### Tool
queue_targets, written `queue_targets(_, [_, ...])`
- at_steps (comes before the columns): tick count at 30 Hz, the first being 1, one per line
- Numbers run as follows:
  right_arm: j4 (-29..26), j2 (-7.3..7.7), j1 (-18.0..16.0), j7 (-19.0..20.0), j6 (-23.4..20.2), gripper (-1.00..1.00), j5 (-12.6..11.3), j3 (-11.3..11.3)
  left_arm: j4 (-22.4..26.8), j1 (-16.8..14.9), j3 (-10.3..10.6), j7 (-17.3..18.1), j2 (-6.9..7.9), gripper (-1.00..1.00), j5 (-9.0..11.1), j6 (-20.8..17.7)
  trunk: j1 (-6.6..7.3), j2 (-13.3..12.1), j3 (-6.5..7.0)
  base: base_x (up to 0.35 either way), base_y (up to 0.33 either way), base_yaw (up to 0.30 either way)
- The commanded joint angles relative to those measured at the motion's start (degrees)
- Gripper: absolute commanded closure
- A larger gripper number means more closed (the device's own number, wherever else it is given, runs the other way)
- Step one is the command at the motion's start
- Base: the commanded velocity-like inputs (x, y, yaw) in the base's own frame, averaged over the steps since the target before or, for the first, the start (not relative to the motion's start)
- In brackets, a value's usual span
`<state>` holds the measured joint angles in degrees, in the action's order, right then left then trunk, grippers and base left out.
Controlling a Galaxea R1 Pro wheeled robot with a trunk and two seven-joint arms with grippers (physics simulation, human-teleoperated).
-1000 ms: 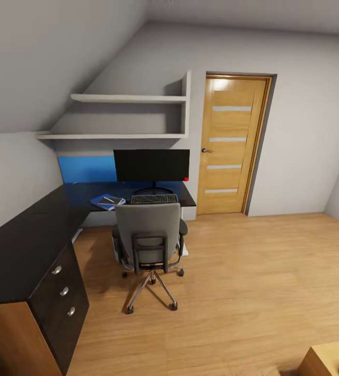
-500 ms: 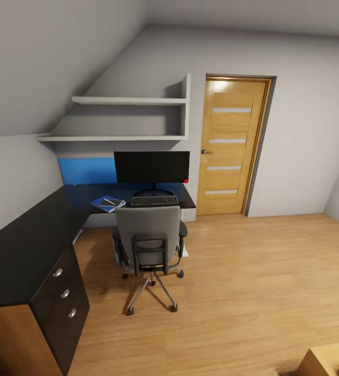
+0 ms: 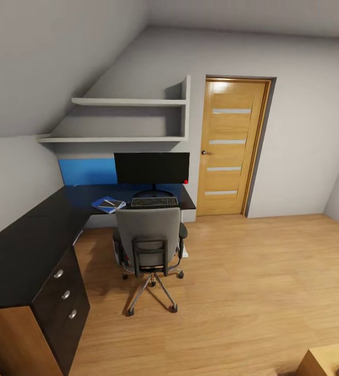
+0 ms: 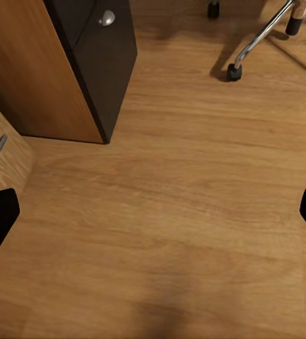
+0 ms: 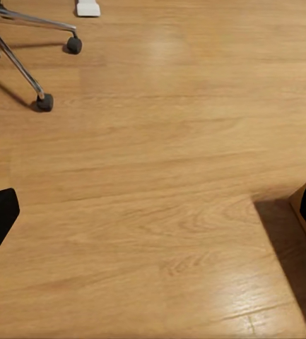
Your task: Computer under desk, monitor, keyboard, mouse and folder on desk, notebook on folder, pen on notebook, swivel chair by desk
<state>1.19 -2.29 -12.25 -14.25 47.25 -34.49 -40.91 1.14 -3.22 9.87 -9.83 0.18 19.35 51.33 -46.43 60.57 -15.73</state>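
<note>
Standing behind the swivel chair, well back from the workstation. The bench [image 3: 28, 245] runs in an L: one black arm along the far wall, the other coming toward me at 9 o'clock and ending in the drawer unit. Monitor [image 3: 152, 167] stands upright on the far arm, screen facing the room, long axis left to right along the wall. Keyboard [image 3: 154, 201] lies flat just in front of its stand, long axis parallel to the screen. At 9 o'clock of the keyboard lies the folder [image 3: 107, 204], skewed to the bench edge, with the notebook [image 3: 113, 202] on it and what looks like the pen [image 3: 109, 200] as a pale diagonal line on top; too small to be sure. Mouse: cannot make it out. Computer: a pale shape under the bench behind the chair, not certain. Swivel chair [image 3: 149, 240] is pulled up to the bench, back toward me, seat facing the keyboard. Judgement: task looks essentially finished; only the mouse and computer remain unverified. Left hand [image 4: 153, 212] hangs over bare floor near the drawer unit's corner, fingers spread wide, holding nothing. Right hand [image 5: 153, 212] likewise over bare floor near the chair castors, fingers wide apart, empty.
</note>
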Motion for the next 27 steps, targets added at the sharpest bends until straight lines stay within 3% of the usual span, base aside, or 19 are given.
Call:
queue_targets(1, [0.1,-0.03,-0.1,-0.4,0.1,-1.00,0.0,-0.5,0.0,0.0,0.5,-0.5,0.00,-1.00,0.1,0.1,0.00,0.0,-0.07,0.000,0.000,0.000])
queue_targets(27, [0.1,0.01,-0.1,-0.4,0.0,-1.00,0.0,-0.5,0.0,0.0,0.4,-0.6,-0.26,-1.00,0.2,-0.4,0.00,0.0,-0.07,0.000,0.000,0.000])
